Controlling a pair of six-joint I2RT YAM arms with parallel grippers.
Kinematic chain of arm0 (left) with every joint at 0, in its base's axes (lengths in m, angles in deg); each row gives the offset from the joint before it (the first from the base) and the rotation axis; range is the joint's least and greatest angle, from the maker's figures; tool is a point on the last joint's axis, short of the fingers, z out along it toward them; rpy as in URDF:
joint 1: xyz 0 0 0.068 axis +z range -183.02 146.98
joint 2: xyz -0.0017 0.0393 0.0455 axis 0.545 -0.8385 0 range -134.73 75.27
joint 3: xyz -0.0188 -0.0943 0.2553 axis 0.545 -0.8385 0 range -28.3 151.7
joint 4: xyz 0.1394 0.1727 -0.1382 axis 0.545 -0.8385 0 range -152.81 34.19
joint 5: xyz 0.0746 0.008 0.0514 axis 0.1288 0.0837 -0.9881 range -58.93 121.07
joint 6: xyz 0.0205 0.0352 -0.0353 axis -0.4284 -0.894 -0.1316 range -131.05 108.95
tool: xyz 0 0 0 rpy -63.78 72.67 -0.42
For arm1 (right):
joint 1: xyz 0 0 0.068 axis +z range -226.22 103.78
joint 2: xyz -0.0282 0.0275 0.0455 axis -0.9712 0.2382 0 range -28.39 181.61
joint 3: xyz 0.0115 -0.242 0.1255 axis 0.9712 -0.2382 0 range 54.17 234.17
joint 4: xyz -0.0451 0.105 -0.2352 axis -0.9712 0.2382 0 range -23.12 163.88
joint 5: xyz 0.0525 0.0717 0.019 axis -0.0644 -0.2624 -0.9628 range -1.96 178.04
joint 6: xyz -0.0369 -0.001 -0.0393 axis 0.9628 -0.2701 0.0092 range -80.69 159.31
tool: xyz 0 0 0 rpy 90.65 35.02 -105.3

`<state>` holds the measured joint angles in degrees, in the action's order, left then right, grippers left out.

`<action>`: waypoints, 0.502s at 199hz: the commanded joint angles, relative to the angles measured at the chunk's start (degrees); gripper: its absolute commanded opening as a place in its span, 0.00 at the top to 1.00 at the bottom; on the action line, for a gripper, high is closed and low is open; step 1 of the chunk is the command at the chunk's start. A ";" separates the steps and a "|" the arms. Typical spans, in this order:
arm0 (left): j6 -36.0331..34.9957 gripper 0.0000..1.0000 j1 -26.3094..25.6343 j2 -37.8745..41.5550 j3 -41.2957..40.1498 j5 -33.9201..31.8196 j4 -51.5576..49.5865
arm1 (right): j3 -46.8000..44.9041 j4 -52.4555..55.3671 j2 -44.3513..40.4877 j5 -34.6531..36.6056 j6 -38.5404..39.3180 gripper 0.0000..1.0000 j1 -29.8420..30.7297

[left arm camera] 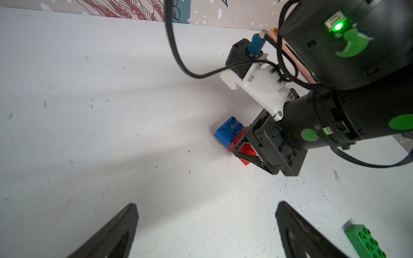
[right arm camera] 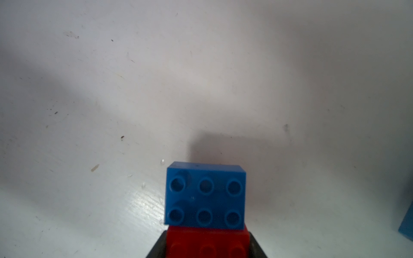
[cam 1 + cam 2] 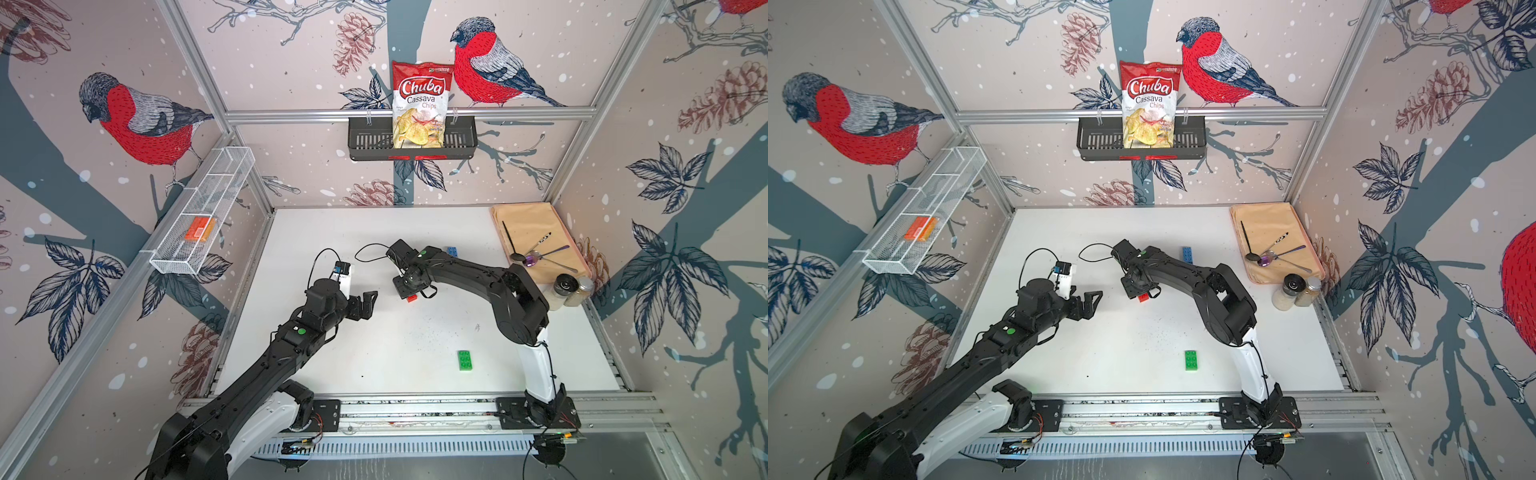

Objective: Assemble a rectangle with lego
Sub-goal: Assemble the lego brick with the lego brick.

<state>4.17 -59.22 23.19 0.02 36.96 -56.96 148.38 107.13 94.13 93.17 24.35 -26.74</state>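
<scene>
Take the table as a clock face with twelve at the back wall. The left gripper hangs toward nine, its jaws spread wide and empty. Just right of it, near the centre, the right gripper is clamped across the red brick. That brick sits low at the table, and a blue brick touches the face that points away from the wrist. Further right, a light blue brick lies at one o'clock, and a green brick lies alone at five.

The bricks look light, rigid and smooth-sided (easy to lift, quick to swivel if pinched at a corner). I would hold each across its flat long sides, clear of the studs, and push straight so neighbours are not shoved away.

Both top views give only a red corner under the right gripper, and the blue brick is hidden there. The wrist views reveal it, and the right wrist view shows the two faces meeting squarely. Whether they are locked or merely abutted I cannot tell.
</scene>
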 commanded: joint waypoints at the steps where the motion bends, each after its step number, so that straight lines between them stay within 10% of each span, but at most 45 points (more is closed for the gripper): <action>1: 0.36 0.04 0.19 -0.07 -0.04 0.09 2.60 | -1.13 1.24 1.66 0.71 0.81 0.54 0.59; 100: 0.51 0.04 0.36 0.04 -0.21 0.13 2.64 | -3.86 0.44 1.09 2.55 0.50 0.55 2.28</action>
<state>4.22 -59.00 23.00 -0.05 37.05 -56.48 145.78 104.20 93.74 96.95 24.37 -25.11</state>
